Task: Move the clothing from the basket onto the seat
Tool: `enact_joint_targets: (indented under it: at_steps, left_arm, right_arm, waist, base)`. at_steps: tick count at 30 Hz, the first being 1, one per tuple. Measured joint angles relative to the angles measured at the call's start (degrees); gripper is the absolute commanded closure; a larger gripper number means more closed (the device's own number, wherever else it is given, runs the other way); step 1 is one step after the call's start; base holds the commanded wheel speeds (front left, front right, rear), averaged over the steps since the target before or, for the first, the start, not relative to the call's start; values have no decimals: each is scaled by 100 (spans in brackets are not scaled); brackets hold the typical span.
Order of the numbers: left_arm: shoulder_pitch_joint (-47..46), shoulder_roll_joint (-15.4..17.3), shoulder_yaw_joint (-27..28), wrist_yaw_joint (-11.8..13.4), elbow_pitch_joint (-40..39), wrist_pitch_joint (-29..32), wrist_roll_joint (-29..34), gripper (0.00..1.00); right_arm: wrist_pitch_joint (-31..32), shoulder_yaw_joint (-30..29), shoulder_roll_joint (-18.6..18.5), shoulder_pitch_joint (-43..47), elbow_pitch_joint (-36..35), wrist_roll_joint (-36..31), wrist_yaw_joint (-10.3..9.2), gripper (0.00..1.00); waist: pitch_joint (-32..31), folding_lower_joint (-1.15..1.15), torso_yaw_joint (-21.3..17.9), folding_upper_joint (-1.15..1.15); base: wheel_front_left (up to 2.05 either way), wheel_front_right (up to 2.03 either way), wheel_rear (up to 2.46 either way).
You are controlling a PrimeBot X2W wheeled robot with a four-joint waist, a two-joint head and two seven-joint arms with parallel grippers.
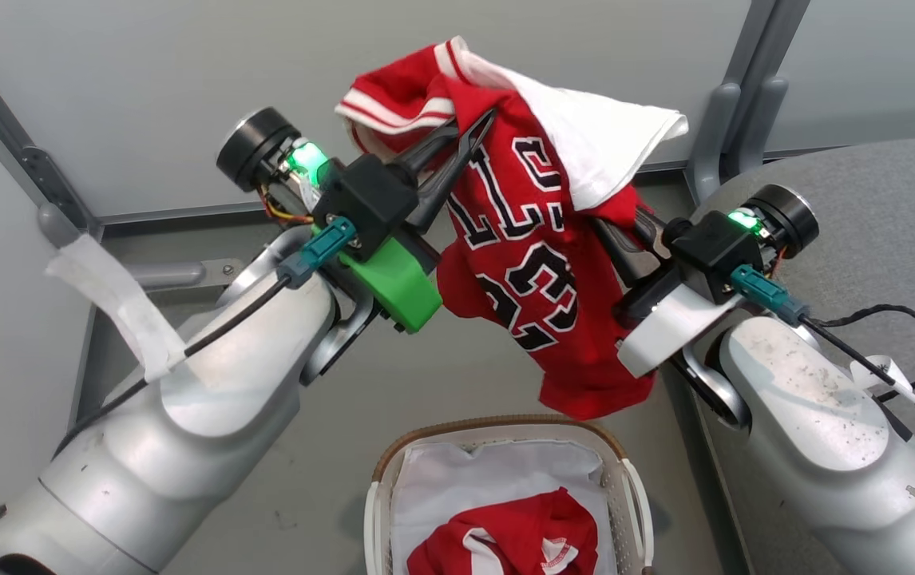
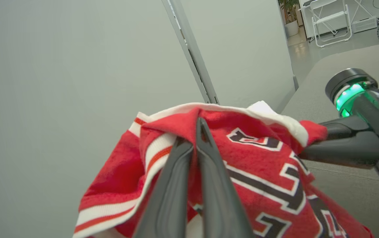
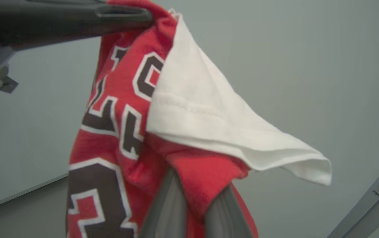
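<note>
A red jersey [image 1: 529, 263] with black lettering and a white sleeve [image 1: 601, 136] hangs in the air above the basket [image 1: 394, 467]. My left gripper [image 1: 473, 132] is shut on its upper red-and-white striped edge; in the left wrist view the fingertips [image 2: 197, 130] pinch the red cloth [image 2: 259, 158]. My right gripper [image 1: 613, 235] is shut on the jersey's right side, its tips buried in a red fold [image 3: 196, 198] below the sleeve [image 3: 209, 122]. A second red piece with white stripes [image 1: 521, 531] lies on the basket's white liner. The grey seat [image 1: 865, 192] is to the right.
Grey partition walls stand behind, with metal frame posts [image 1: 733, 120] at the seat's corner and at the far left [image 1: 34, 168]. A black cable [image 1: 905, 319] loops over the seat by my right forearm. The basket stands on the grey floor [image 1: 306, 463].
</note>
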Motion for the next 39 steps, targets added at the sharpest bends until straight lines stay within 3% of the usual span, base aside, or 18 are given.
enact_joint_targets:
  at_steps: [12, 27, 39]
  left_arm:
    - [1567, -147, 523, 196, 111, -111, -336, 0]
    - [2855, -680, 1099, -114, 167, -120, 138, 0]
    - [2923, -845, 1425, -244, 76, -120, 579, 0]
  right_arm:
    - [0, -539, 66, 271, -151, -136, 0, 100]
    - [0, -915, 3, 510, -208, -201, 0, 100]
    - [0, -1168, -58, 471, -248, -339, 1, 100]
  waist:
    - [-25, 0, -83, 0]
    - [-24, 0, -221, 0]
    - [116, 0, -957, 0]
  base:
    - [0, 0, 0]
    - [0, 0, 0]
    - [0, 0, 0]
